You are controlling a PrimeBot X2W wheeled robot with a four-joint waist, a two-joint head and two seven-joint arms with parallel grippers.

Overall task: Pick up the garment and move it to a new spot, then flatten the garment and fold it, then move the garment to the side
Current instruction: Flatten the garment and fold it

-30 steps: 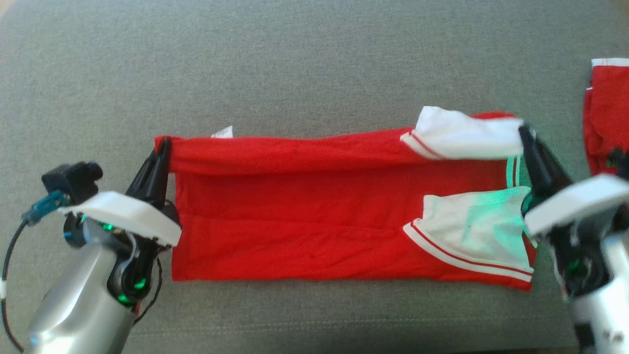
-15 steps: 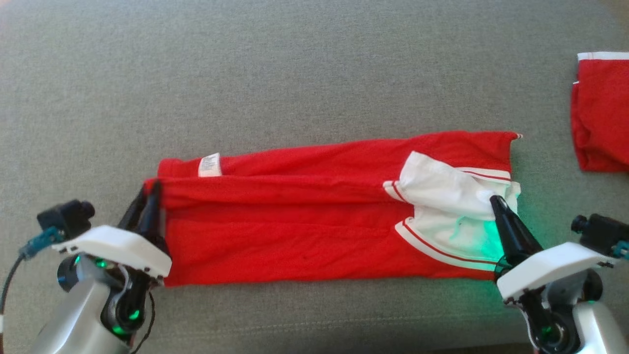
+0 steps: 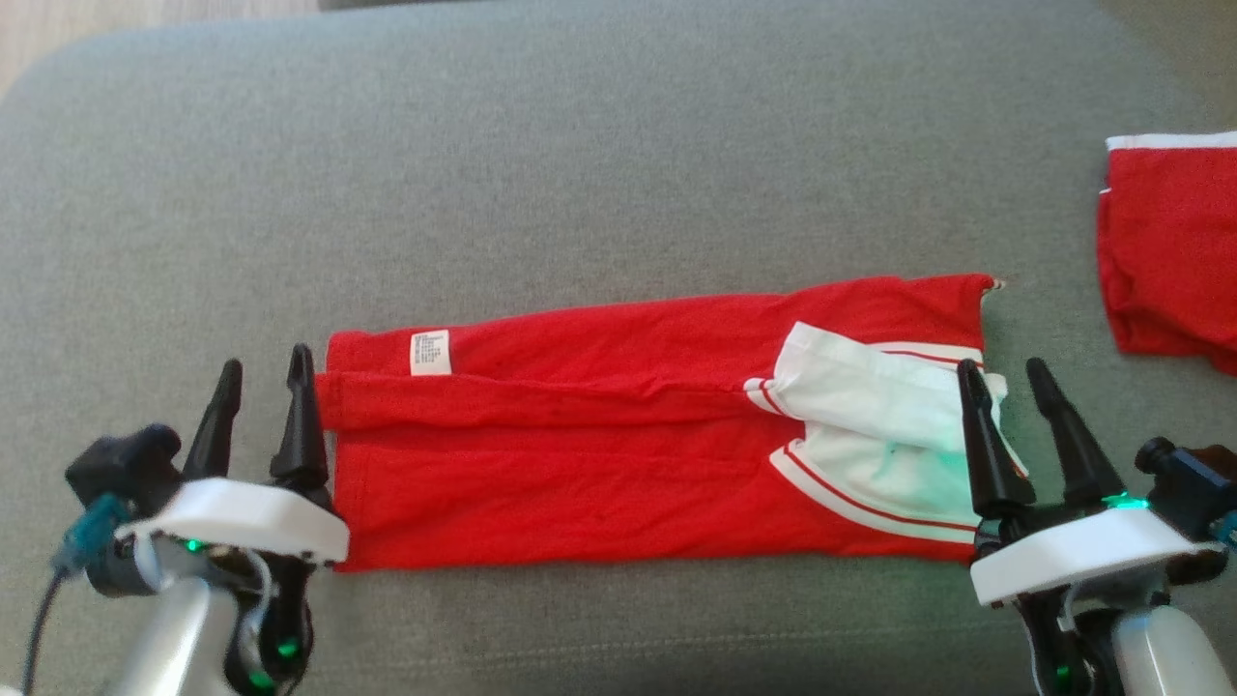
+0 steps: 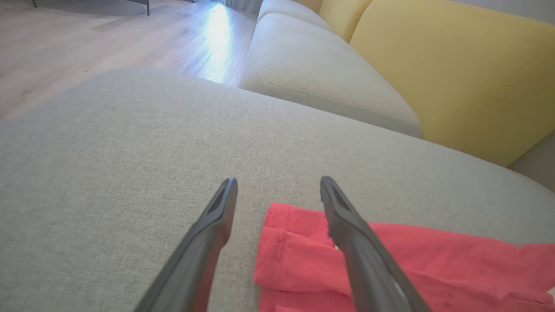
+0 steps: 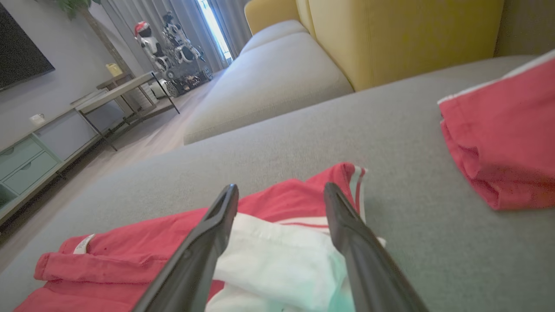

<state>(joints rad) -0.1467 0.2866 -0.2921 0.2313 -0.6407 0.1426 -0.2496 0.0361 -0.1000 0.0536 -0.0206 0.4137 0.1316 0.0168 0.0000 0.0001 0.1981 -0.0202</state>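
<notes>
While the red garment (image 3: pixel 599 464) lies folded lengthwise on the grey cushion (image 3: pixel 580 145), towards its near side, both grippers stand at the garment's ends. Left gripper (image 3: pixel 267 360): fingers spread apart, holding nothing, just beside the left hem. Right gripper (image 3: pixel 1001 365): fingers likewise apart (one over the white sleeve (image 3: pixel 870 425), not gripping). A second red garment (image 3: pixel 1169 251) lies well apart at the far right.
</notes>
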